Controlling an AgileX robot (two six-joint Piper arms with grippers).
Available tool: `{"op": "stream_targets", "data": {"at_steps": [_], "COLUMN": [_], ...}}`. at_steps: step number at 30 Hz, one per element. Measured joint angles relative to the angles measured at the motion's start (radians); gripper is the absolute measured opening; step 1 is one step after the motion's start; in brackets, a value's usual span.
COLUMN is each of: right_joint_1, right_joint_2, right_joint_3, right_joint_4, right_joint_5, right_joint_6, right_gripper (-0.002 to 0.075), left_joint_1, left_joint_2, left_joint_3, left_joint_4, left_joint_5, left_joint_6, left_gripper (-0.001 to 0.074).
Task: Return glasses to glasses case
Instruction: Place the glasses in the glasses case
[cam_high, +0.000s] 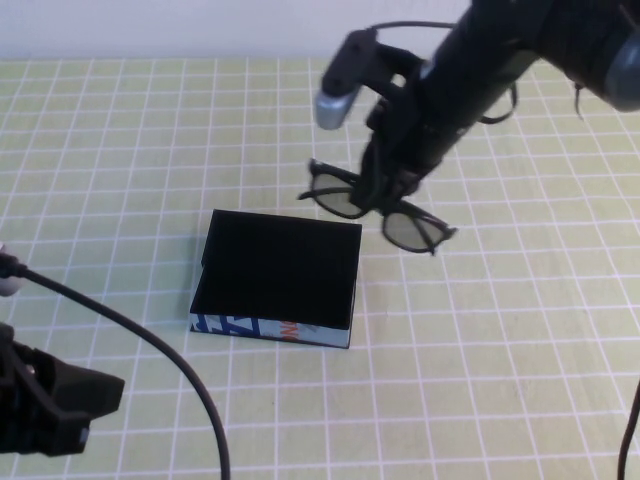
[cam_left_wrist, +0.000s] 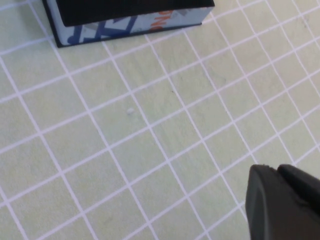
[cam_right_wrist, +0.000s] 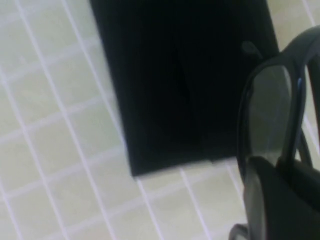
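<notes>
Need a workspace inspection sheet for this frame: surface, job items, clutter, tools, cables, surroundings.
Surface: pale green mat with a white grid, flat.
Glasses: black-framed, held by the right tool, beyond the case's far right corner, lifted off the mat as far as I can judge.
Glasses case: black, printed blue-white side toward the robot, nothing seen inside it.
Clutter: nothing seen.
Right tool: shut on the glasses at the frame's middle.
Left tool: parked at the near left, over bare mat; only its tip shows.
Cables: black cable curving across the near left.
Surroundings: pale wall behind the table.
</notes>
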Motion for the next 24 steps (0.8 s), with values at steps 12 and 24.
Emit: {"op": "stream_targets", "data": {"at_steps": [12,24], "right_joint_1": [0.195,0.206], "right_joint_2": [0.139,0.242], "right_joint_3": [-0.107,-0.143], "right_joint_4": [0.000,-0.019], "right_joint_5": [-0.029,-0.078], "right_joint_6": [-0.009,-0.010], "right_gripper": [-0.0001,-0.0001], "left_joint_1": [0.000,0.000], "left_joint_2": [0.000,0.000], "left_joint_3": [0.000,0.000], "left_joint_4": [0.004,0.006], "left_joint_5": [-0.039,-0.039], "left_joint_6": [0.000,0.000], "left_gripper": [-0.0004,-0.0004]}}
